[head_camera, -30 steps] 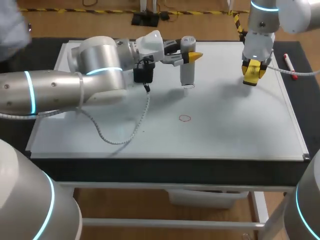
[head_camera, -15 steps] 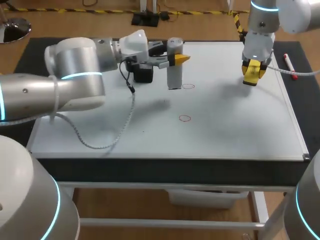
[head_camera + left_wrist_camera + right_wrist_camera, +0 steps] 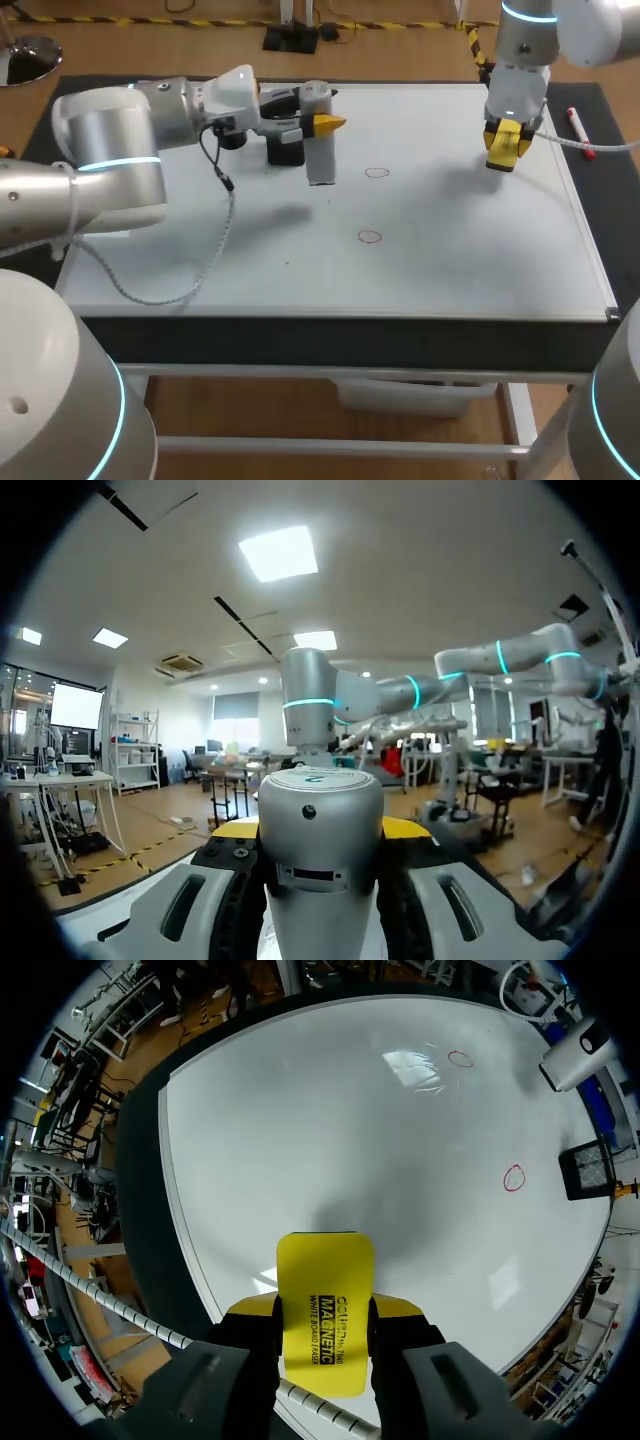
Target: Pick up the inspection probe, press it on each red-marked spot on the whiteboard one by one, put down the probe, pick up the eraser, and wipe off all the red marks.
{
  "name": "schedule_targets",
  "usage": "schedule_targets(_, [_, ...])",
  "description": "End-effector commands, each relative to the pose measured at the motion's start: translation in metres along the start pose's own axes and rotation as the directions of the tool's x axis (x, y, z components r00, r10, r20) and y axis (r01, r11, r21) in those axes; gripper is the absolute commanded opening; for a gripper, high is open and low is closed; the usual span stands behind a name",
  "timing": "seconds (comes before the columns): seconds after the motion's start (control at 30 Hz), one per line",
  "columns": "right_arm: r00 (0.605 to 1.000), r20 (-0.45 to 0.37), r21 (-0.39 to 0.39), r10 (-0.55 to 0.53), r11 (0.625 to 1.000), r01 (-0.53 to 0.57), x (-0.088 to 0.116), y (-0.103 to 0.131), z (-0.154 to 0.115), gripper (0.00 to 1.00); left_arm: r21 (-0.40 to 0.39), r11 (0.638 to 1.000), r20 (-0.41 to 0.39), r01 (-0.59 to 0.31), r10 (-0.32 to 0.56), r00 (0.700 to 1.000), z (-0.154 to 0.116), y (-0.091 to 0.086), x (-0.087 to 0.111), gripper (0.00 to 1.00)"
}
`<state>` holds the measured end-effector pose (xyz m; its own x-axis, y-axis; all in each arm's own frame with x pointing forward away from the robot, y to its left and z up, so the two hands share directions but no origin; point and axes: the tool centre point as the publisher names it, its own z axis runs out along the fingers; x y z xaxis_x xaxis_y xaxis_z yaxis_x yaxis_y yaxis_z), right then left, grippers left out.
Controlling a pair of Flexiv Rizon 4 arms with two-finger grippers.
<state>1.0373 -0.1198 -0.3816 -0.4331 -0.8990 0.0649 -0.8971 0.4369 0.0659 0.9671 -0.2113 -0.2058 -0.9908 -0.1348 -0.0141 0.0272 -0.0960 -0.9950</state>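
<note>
Head view: your left tool is clamping the inspection probe from two sides and holding it upright over the whiteboard; the probe is standing just beside a black block, to the left of the far red mark; the near red mark is lying closer to the front edge; I cannot tell whether the probe's foot is touching the board; your right tool is gripping the eraser above the board's right part, well apart from both marks; neither mark is wiped yet.

Left wrist view: the probe is showing as a silver-grey cylinder with a rounded cap, filling the gap between the fingers; the yellow tips are peeking out on either side of it.

Right wrist view: the eraser is showing as a flat yellow slab with black print, pinched at its sides and jutting ahead of the fingers; both rings are lying ahead on the board.

Judgement: you are probably putting the probe down; next you are needing to lower it beside the block, open the left tool, clear that arm, then bring the eraser flat onto each ring.
</note>
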Motion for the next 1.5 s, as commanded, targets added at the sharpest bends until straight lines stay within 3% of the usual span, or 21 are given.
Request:
schedule_targets(0.03, [1.0, -0.002, 0.001, -0.002, 1.0, 0.002, 0.0, -0.001, 0.0, 0.0, -0.004, 1.0, -0.019, -0.003, 0.003, 1.0, -0.024, 0.001, 0.0, 0.0])
schedule_targets(0.5, [1.0, -0.002, 0.001, -0.002, 1.0, 0.002, 0.0, -0.001, 0.0, 0.0, -0.036, 0.999, 0.038, 0.008, -0.007, 0.999, -0.087, 0.001, 0.002, 0.0])
schedule_targets(0.83, [1.0, -0.002, 0.001, -0.002, 1.0, 0.002, 0.0, -0.001, 0.0, 0.0, -0.04, 0.999, 0.061, -0.003, 0.005, 0.998, -0.117, -0.001, 0.004, 0.0])
schedule_targets(0.97, [1.0, -0.002, 0.001, -0.002, 1.0, 0.002, 0.0, -0.001, 0.0, 0.0, -0.04, 0.999, 0.061, -0.003, 0.005, 0.998, -0.117, -0.001, 0.004, 0.0])
schedule_targets(1.1, [0.996, -0.023, 0.023, -0.084, 0.996, 0.084, -0.028, 0.004, -0.006, 0.0, -0.04, 0.999, 0.061, -0.003, 0.005, 0.998, -0.117, -0.001, 0.004, 0.0])
schedule_targets(1.5, [0.949, -0.014, 0.063, -0.316, 0.946, 0.317, -0.141, 0.039, -0.021, 0.0, -0.04, 0.999, 0.061, -0.003, 0.005, 0.998, -0.117, -0.001, 0.004, 0.0])
